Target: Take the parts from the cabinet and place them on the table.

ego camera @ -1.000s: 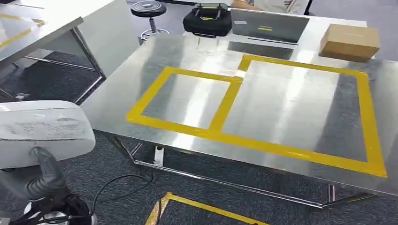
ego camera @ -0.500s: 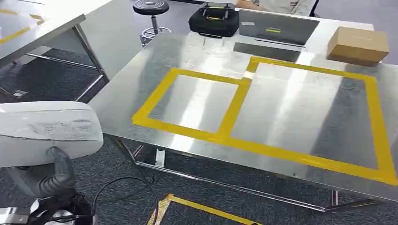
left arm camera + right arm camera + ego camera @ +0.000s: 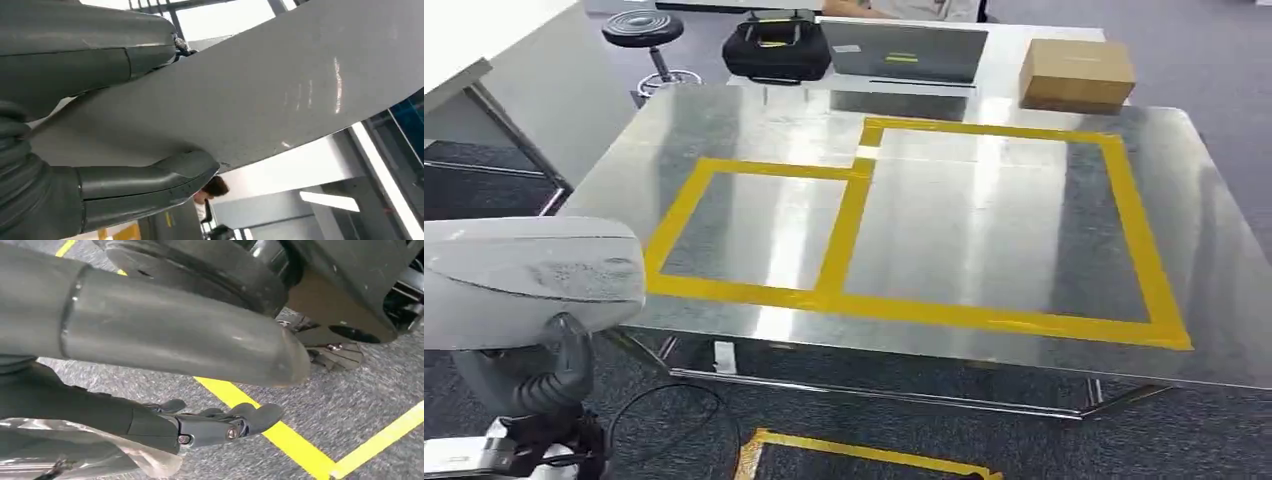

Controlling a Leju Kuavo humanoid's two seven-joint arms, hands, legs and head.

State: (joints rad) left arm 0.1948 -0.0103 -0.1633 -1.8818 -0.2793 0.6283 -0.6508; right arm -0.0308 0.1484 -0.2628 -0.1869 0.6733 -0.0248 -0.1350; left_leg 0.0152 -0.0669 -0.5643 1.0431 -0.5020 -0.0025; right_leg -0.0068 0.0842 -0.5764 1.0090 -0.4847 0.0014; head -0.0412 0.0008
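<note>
Head view: steel table (image 3: 984,265) ahead on dark carpet (image 3: 1204,440), marked with yellow tape (image 3: 844,225) into 2 adjoining rectangles, smaller one on the left. At far edge: black bag (image 3: 776,52), grey laptop (image 3: 902,52), cardboard box (image 3: 1076,75). Black stool (image 3: 644,30) beyond the left corner. More yellow tape on the floor near the bottom edge. Large white part (image 3: 524,280) low on the left, short of the table, not yet on it; left hand (image 3: 544,375) beneath it, grey thumb up against its underside.

Left wrist view: white part's pale broad surface clamped between thick thumb and darker fingers (image 3: 150,187), pressed flat on opposite faces. Person partly visible far behind.

Right wrist view: right hand (image 3: 210,427) over carpet with yellow floor lines, thumb extended, darker fingers stretched out roughly alongside it; crinkled clear plastic (image 3: 75,452) just beside them. Contact with the plastic: cannot tell.
</note>
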